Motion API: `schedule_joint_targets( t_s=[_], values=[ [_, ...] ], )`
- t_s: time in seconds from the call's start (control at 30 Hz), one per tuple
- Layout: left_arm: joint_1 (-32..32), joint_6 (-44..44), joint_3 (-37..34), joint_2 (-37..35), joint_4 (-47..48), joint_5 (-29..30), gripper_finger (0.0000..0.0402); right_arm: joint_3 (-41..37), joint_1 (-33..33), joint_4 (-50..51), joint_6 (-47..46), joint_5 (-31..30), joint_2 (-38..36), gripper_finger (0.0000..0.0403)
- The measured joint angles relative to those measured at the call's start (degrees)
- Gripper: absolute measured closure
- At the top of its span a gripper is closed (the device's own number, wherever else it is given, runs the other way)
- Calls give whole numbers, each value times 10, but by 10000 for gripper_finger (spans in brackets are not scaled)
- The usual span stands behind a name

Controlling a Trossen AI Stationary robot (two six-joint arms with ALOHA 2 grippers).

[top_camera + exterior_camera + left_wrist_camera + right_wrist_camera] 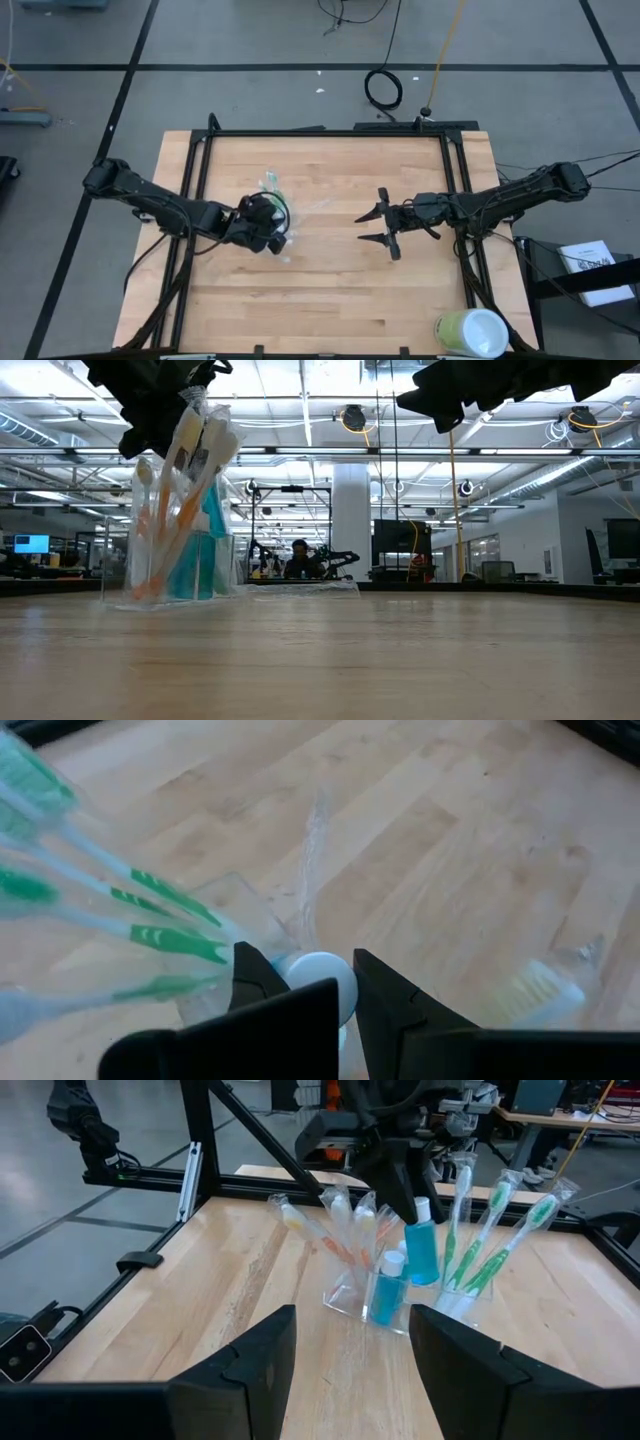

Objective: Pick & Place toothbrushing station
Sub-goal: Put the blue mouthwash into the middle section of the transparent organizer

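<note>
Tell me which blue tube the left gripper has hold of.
The raised blue tube, lifted above the others: the left gripper is shut on its white cap. The lower tube sits untouched in the clear cup.

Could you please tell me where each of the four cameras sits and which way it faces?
High: above the table, looking straight down; both arms, left gripper, right gripper.
Low: at tabletop height, looking level across; clear cup, arms overhead.
Left wrist: on the left arm, facing down at the table; its fingers pinch a white cap.
Right wrist: on the right arm, facing the cup; own open fingers below.
Low and right wrist share the cup, toothbrushes and blue tubes.
</note>
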State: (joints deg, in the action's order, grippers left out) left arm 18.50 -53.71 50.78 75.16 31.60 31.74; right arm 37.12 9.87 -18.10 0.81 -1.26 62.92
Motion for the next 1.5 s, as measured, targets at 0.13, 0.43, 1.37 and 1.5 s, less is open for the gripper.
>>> schedule_joint_targets(
  t_s=[0.13,0.43,1.37,1.5],
  values=[
    [0,-9,0,0,0,-10,401,0,0,0,0,0,0,215],
    [0,-20,18,1,38,-30,401,0,0,0,0,0,0,215],
    [-79,10,19,3,47,-84,401,0,0,-4,-1,-2,0,213],
    [-80,11,19,19,37,-84,401,0,0,-4,-1,-2,0,215]
  ],
)
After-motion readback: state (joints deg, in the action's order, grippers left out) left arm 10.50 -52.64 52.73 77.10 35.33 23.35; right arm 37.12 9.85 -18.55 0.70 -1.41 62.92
